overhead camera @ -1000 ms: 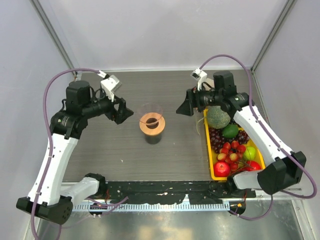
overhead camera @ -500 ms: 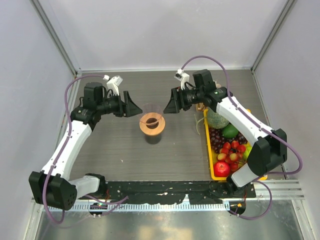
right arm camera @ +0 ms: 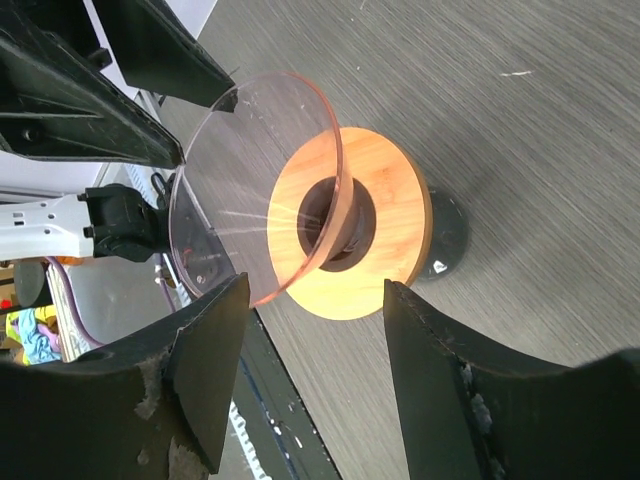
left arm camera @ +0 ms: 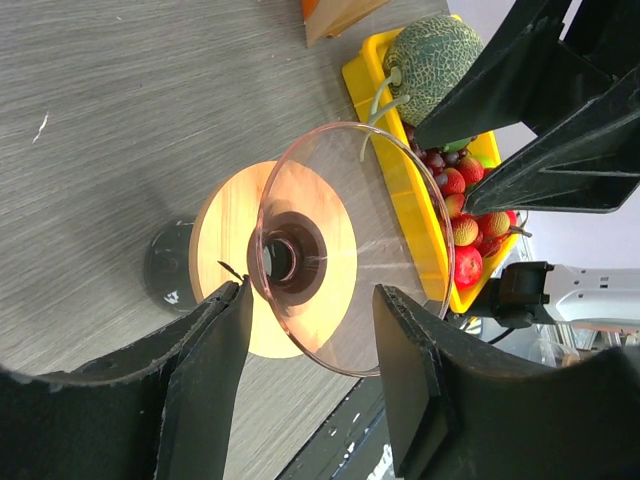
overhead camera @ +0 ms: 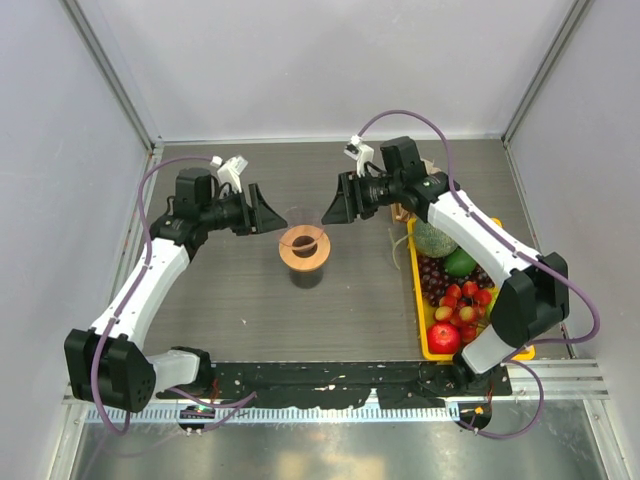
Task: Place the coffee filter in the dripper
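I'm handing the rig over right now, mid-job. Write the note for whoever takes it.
Left gripper: open, empty, at the dripper's left side.
Right gripper: open, empty, at its right side.
Dripper: upright between them, nothing inside it.
Coffee filter: not identified in any view. Some brown paper shows by the far end of the yellow tray, too cropped to tell.
Done: nothing yet.
Left: find the filter, pick it up, seat it in the dripper.
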`<state>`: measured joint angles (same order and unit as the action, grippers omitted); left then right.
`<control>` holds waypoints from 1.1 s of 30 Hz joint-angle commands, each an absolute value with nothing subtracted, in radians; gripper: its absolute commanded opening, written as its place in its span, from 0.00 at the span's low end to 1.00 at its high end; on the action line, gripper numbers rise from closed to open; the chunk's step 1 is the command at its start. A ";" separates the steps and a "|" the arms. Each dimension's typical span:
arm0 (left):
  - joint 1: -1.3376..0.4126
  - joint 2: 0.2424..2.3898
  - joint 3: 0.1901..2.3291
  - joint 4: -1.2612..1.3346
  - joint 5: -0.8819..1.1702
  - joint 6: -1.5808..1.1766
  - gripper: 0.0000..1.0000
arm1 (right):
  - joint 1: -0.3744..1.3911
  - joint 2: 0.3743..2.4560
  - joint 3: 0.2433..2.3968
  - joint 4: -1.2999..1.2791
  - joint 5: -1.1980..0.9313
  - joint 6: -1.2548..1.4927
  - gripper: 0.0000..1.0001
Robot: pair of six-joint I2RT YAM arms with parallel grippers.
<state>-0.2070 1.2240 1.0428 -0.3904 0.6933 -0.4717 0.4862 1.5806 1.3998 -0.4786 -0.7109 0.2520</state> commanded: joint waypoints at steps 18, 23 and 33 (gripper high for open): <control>-0.206 1.232 1.017 -0.316 0.726 -0.492 0.39 | 0.515 1.621 1.436 -0.456 -0.707 0.249 0.48; -0.225 1.239 1.006 -0.314 0.715 -0.477 0.38 | 0.517 1.624 1.427 -0.456 -0.709 0.250 0.45; -0.247 1.250 1.005 -0.331 0.693 -0.451 0.26 | 0.538 1.628 1.410 -0.459 -0.698 0.232 0.34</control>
